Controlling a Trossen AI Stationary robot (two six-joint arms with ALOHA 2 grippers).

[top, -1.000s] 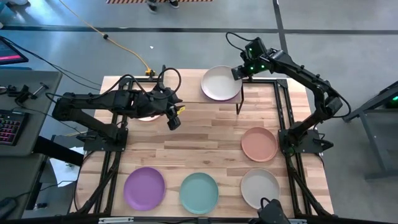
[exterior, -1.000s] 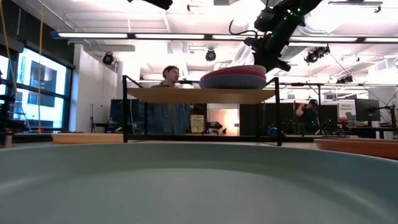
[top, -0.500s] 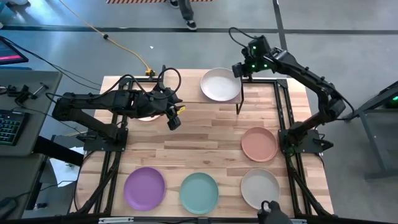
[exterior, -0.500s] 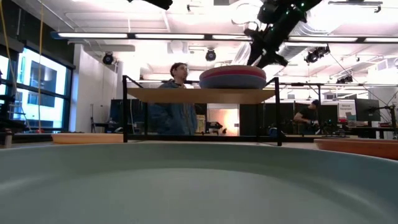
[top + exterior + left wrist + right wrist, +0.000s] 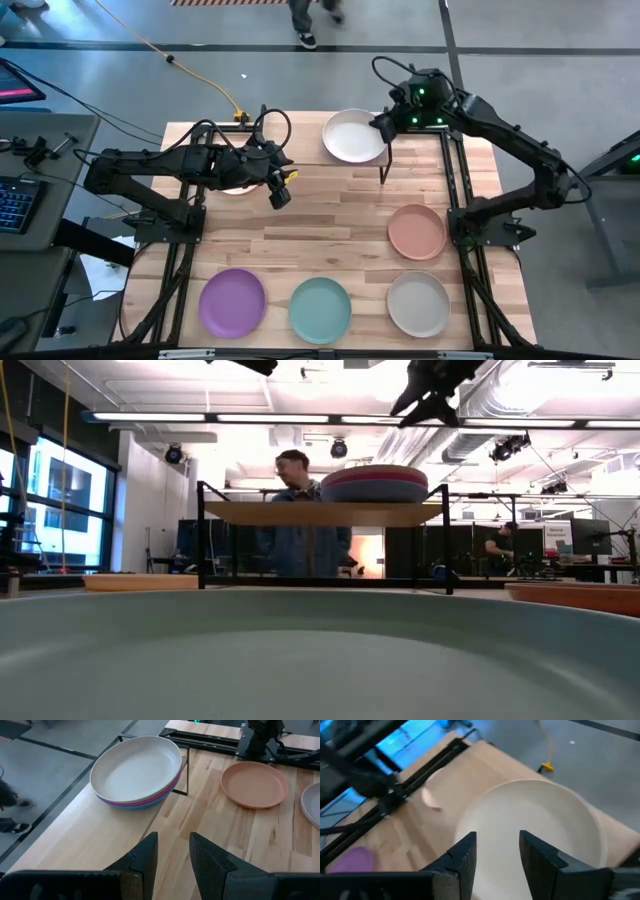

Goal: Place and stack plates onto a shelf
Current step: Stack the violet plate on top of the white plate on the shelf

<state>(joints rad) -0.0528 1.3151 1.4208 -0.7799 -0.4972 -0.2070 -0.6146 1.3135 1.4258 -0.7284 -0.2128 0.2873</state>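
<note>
A stack of plates with the cream plate on top, magenta and blue beneath, rests on the right end of the shelf, whose black leg stands on the table. My right gripper is open and hovers above the cream plate; the low view shows the right gripper well clear of the stack. My left gripper is open and waits left of the stack, over the table's middle. Salmon, purple, teal and beige plates lie flat on the table.
A pale plate shows partly under the left arm. The teal plate fills the low view's foreground. Black arm frames run along both table sides. A person walks behind the shelf, beyond the table.
The cream plate, tilted at the stack's right rim a second ago, has settled flat on the stack. My right gripper has come off its rim and risen clear above it. The person behind the shelf has walked to the right.
</note>
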